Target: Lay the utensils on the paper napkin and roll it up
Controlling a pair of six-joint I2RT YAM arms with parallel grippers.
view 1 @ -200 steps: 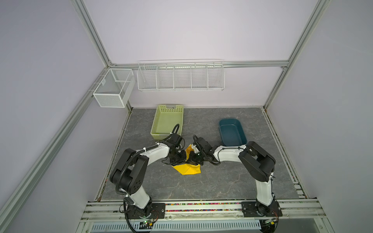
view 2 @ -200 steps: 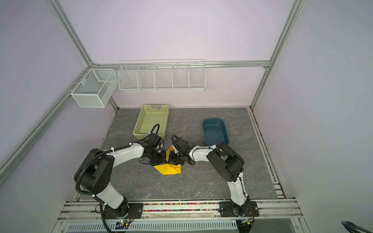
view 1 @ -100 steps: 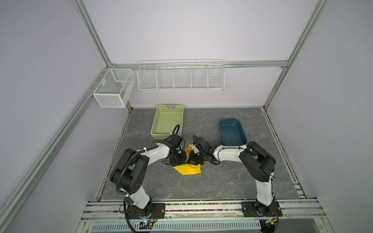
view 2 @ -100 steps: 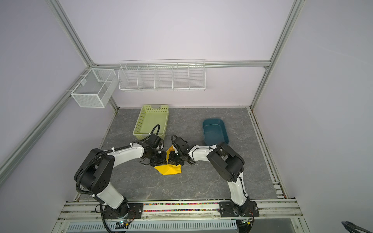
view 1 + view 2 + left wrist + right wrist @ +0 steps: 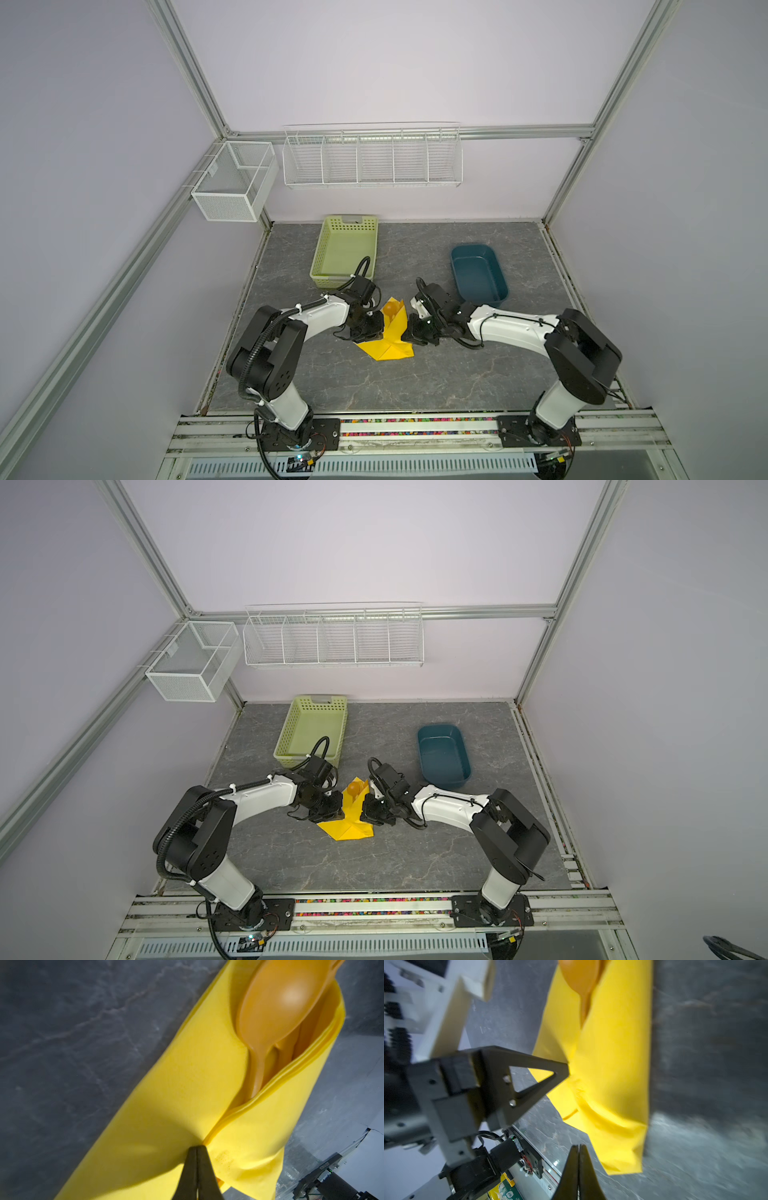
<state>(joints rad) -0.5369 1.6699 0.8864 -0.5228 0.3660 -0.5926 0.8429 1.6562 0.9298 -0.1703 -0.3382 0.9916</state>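
Both grippers are closed at the half-rolled paper napkin (image 5: 392, 332) in the middle of the table (image 5: 415, 386).

The fingers (image 5: 190, 1167) of the left gripper (image 5: 196, 1148) are seen pressed together, and their tips are laid on the napkin where one flap overlaps the other; whether paper is caught between them cannot be told. The fingers (image 5: 571, 1167) of the right gripper (image 5: 578, 1147) are also pressed together, nothing is held, and they are just beside the near end of the napkin. The napkin is folded into a long yellow wrap between the two grippers, nearer than the green basket (image 5: 345, 253). Its near end is spread flat and wider. At its open far end the utensils (image 5: 307, 1028) are shown, with the round bowl of the spoon (image 5: 278, 1005) sticking out.
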